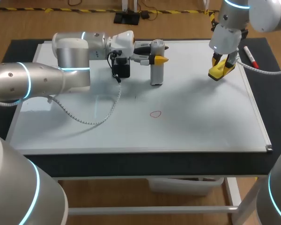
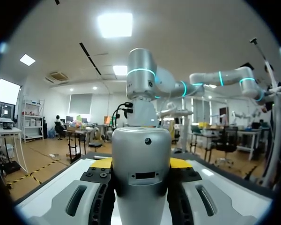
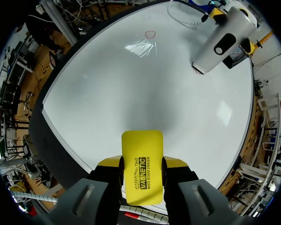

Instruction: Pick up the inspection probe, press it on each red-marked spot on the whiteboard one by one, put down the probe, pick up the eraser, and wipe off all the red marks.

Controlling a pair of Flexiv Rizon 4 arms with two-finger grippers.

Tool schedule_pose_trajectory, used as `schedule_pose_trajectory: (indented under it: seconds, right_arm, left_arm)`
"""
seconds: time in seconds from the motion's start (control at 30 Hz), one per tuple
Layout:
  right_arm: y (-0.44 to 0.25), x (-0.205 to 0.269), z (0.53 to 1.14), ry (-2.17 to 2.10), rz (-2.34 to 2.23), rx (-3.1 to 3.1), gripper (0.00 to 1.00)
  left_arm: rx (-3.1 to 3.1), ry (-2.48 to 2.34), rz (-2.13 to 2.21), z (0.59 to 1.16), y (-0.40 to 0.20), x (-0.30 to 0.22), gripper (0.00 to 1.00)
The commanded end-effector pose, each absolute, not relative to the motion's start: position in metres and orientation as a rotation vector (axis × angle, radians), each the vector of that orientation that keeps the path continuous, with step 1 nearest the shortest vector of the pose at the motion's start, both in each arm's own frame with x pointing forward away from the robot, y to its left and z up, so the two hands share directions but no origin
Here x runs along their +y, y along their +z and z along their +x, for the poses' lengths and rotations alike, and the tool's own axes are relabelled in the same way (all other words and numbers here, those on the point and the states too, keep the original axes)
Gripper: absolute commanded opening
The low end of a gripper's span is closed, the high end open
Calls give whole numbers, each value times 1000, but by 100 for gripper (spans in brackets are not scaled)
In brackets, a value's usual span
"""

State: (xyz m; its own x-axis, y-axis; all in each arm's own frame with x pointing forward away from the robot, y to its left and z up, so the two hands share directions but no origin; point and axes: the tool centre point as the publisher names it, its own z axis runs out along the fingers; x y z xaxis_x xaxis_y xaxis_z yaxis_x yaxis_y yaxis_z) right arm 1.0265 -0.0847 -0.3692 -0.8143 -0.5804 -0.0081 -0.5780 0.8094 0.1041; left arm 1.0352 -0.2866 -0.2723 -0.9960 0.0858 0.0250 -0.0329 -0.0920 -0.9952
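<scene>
While the left fingers [image 1: 161, 59] are holding the grey cylindrical probe [image 1: 157, 70] upright far-centre on the white whiteboard [image 1: 201, 126], the right fingers [image 3: 107, 165] are clamping the yellow block eraser [image 3: 141, 168] far right, likely needing flat, firm strokes over the central red ring [image 1: 155, 114].

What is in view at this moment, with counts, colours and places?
whiteboard: 1, white, flat on the table
table: 1, black top, under the whiteboard
red marks: 2, red, one near the whiteboard's middle, one mostly hidden by the probe's lower end
inspection probe: 1, grey-white, upright at the whiteboard's far side
eraser: 1, yellow, over the whiteboard's far right corner
marker: 1, white with red cap, beside the whiteboard's far right edge
left gripper: 1, yellow-tipped, shut on the inspection probe
right gripper: 1, yellow-tipped, shut on the eraser
</scene>
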Motion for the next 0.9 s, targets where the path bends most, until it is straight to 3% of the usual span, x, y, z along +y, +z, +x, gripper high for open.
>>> schedule_pose_trajectory:
  seconds: [0.03,0.47,0.9]
  right_arm:
    - [-369,-85,1028,-155,951,-2961,0]
    - [-369,-85,1028,-155,951,-2961,0]
    - [-369,-85,1028,-155,951,-2961,0]
  left_arm:
    - [-2065,2277,-28,1033,-258,-279,0]
    - [-2104,2315,-32,1030,-231,-235,0]
    - [-2188,2346,85,1022,-232,-157,0]
